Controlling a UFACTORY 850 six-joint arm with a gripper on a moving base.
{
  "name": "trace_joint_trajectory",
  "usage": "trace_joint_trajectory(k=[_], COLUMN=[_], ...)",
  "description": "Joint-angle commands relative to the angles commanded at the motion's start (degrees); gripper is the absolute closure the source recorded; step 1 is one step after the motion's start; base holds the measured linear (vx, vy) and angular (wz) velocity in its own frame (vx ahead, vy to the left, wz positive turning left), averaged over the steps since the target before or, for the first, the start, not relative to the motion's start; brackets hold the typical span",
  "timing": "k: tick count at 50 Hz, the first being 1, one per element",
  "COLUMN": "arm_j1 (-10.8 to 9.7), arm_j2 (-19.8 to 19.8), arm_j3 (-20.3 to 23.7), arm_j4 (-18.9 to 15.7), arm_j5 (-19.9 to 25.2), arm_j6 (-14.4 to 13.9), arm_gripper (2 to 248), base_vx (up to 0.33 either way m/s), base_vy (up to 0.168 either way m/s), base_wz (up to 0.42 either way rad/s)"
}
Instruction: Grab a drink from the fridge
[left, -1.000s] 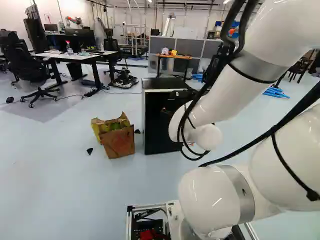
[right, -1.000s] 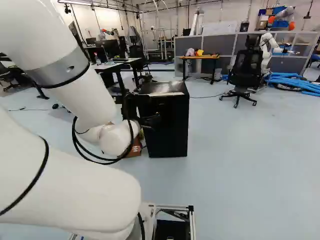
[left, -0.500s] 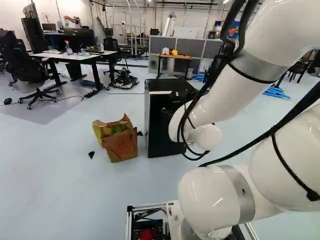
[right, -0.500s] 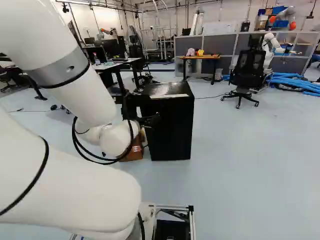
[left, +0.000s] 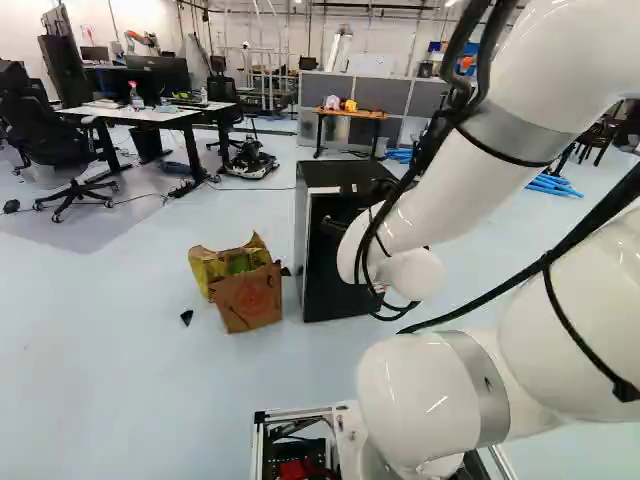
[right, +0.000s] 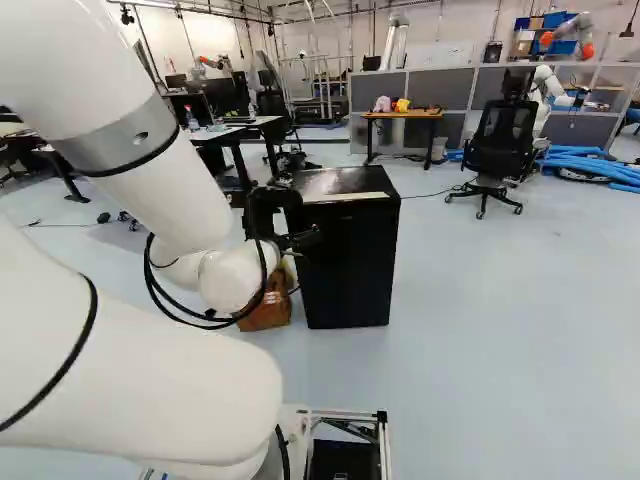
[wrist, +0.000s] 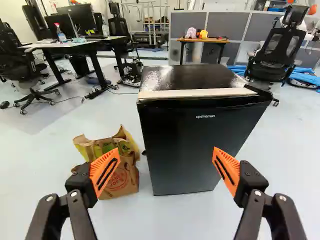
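My gripper (right: 300, 240) is partly hidden by the arm in the right base view, in front of the fridge. In the wrist view the gripper (wrist: 165, 172) stands wide open, nothing between its orange pads. The black fridge (wrist: 192, 140) is ahead of it, door closed, with a pale strip along the top front edge; the fridge also shows in the left base view (left: 325, 255). No drink is visible.
A brown paper bag (left: 247, 300) with a yellow-green one stands beside the fridge on the floor. Behind are desks (left: 150, 112), a small wooden table (right: 400, 116), an office chair (right: 495, 145), blue tubes (right: 600, 168) and another robot (right: 545, 90).
The base has moved: fridge and bag show slightly larger and lower, shifted rightward in both base views. The arm keeps its pose against its lowest joint.
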Motion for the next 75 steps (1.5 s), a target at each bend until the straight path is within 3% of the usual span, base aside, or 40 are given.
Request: trace_joint_trajectory(k=[38,75], arm_j1=[0.0,0.0], arm_j2=[0.0,0.0], arm_j3=[0.0,0.0], arm_j4=[0.0,0.0], arm_j5=[0.0,0.0], arm_j6=[0.0,0.0], arm_gripper=[3,3], base_vx=[0.070,0.001], base_vy=[0.080,0.001], base_wz=[-0.015,0.000])
